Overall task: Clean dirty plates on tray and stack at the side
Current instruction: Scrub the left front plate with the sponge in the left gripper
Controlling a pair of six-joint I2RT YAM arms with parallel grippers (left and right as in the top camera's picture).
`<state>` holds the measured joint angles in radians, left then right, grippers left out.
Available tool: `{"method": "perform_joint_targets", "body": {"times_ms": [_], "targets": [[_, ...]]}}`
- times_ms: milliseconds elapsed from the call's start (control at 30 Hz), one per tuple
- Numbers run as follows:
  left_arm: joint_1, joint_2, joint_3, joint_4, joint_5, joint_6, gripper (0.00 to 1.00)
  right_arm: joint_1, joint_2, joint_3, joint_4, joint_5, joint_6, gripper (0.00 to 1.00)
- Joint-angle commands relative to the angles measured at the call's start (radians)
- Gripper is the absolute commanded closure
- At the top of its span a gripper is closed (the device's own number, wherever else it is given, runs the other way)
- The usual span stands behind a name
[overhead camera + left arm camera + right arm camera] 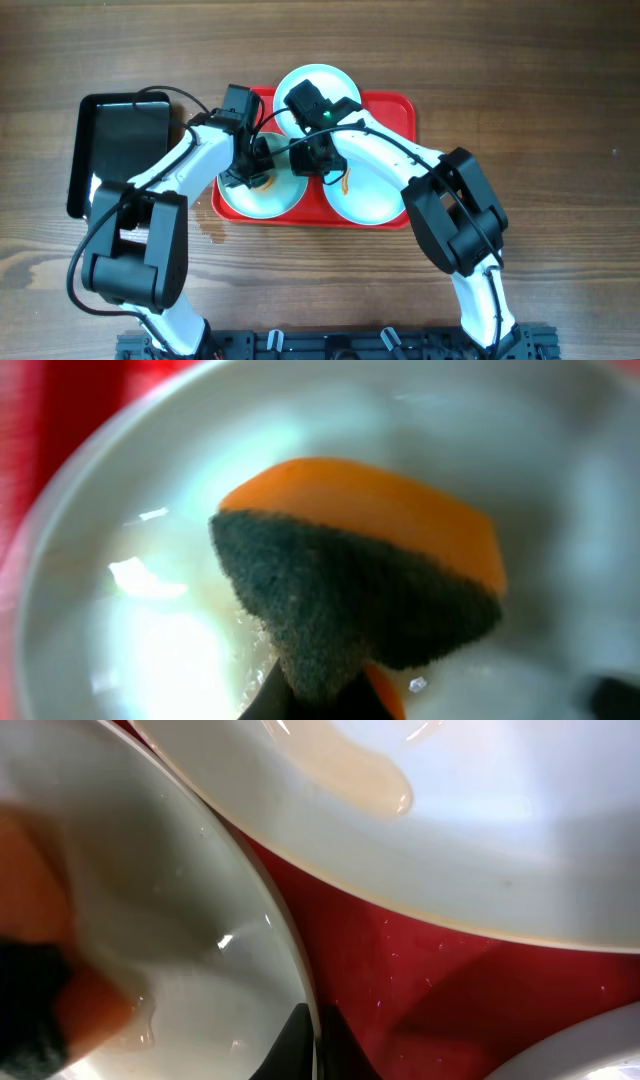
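The left pincer is clamped on an orange-and-dark sponge over the near-left plate. The right pincer is closed on that plate's right rim. It sits on the red tray with the far plate and the near-right plate, which bears an orange smear. A black tray lies left on the bench.

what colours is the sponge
The sponge is orange with a dark grey scouring layer; clearest in left wrist view.

Three pale round plates, clustered on red tray — one orange-smeared
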<state>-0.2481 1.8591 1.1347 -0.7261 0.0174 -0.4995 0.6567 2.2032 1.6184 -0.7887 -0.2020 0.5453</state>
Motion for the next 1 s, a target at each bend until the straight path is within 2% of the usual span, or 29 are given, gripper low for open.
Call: {"method": "perform_joint_targets", "body": {"times_ms": [0,133,300,533,733,833,967], "targets": [[0.006,0.02,-0.009,-0.079,-0.269,-0.003,0.96,-0.005,0.024,-0.006,-0.013,0.023,0.004,0.96],[0.02,0.018,-0.009,-0.114,-0.368,-0.003,0.96,-0.005,0.024,-0.006,-0.017,0.023,-0.002,0.96],[0.021,-0.018,0.029,-0.129,-0.362,-0.003,0.96,-0.005,0.024,-0.001,-0.02,0.022,-0.02,0.96],[0.024,-0.175,0.117,-0.119,-0.124,-0.003,0.96,-0.005,-0.009,0.035,-0.084,0.022,-0.026,0.96],[0.071,-0.29,0.117,-0.121,-0.069,-0.003,0.96,-0.005,-0.095,0.037,-0.085,0.035,-0.052,0.96],[0.121,-0.318,0.117,-0.126,0.042,-0.003,0.96,-0.005,-0.136,0.037,-0.088,0.095,-0.048,0.96],[0.208,-0.326,0.116,-0.123,0.27,0.018,0.96,-0.004,-0.212,0.037,-0.092,0.246,-0.05,0.96]]}}
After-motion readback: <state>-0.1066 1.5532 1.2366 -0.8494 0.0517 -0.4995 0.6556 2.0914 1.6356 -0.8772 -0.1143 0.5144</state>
